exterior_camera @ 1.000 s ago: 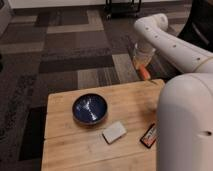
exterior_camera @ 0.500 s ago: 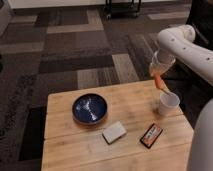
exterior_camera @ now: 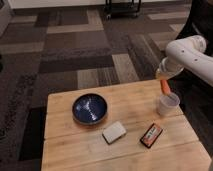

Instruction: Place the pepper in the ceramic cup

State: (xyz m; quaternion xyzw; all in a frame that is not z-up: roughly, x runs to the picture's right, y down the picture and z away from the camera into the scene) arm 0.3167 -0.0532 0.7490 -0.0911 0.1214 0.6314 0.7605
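The gripper (exterior_camera: 163, 80), clamped on the pepper (exterior_camera: 165, 87) just above the cup (exterior_camera: 167, 104), should centre its tip over the rim, then lower and release.

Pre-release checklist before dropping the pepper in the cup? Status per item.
1. Slim orange pepper hangs from the gripper: ok.
2. Pepper tip over the small pale ceramic cup, near its left rim: ok.
3. Pepper tip inside the cup: cannot tell.
4. Cup upright on the wooden table: ok.
5. Dark-blue bowl, pale block and red-and-black packet apart from the cup: ok.
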